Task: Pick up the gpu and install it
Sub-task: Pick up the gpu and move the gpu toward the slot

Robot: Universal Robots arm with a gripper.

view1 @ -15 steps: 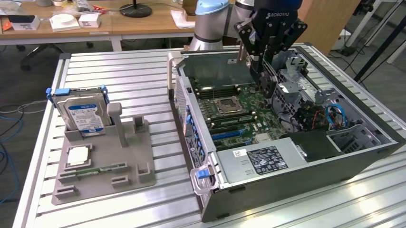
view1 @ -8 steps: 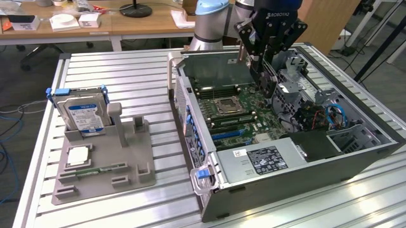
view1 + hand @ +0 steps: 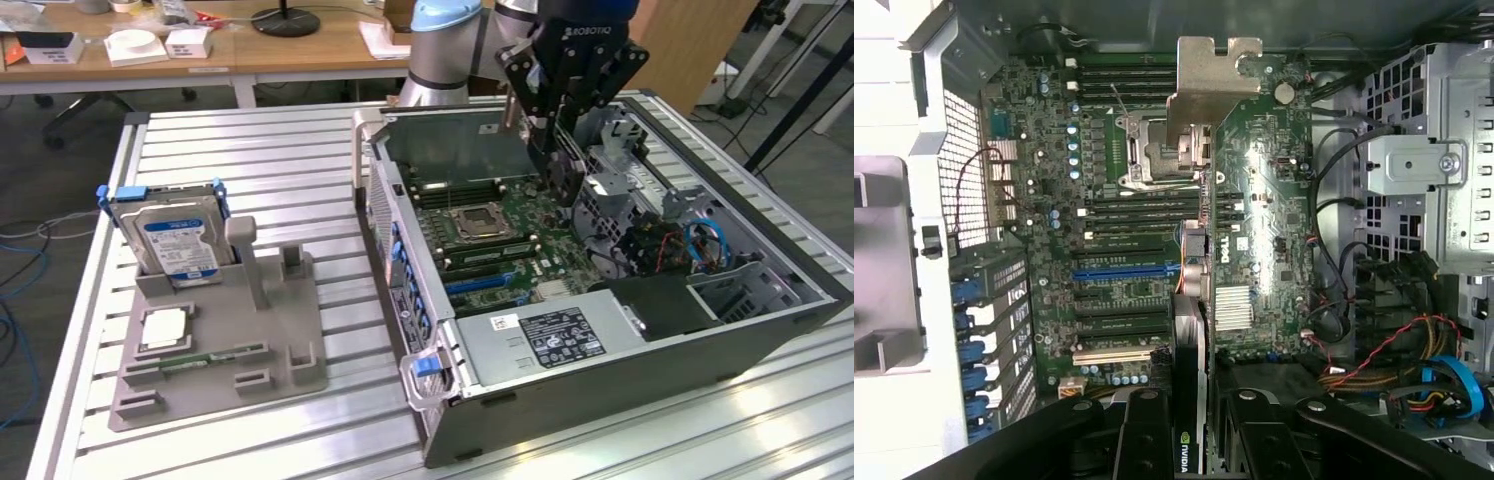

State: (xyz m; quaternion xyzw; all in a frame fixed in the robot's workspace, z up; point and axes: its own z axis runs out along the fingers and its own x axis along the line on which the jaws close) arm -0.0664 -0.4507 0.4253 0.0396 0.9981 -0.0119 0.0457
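The black hand clamps the thin green-and-black gpu edge-on, with its silver bracket pointing away, above the green motherboard. The card runs crosswise to the blue slot beside the hand. I judge it needs squaring to a slot, kept upright.

Exterior high, oblique – wrist straight down – shared motherboard
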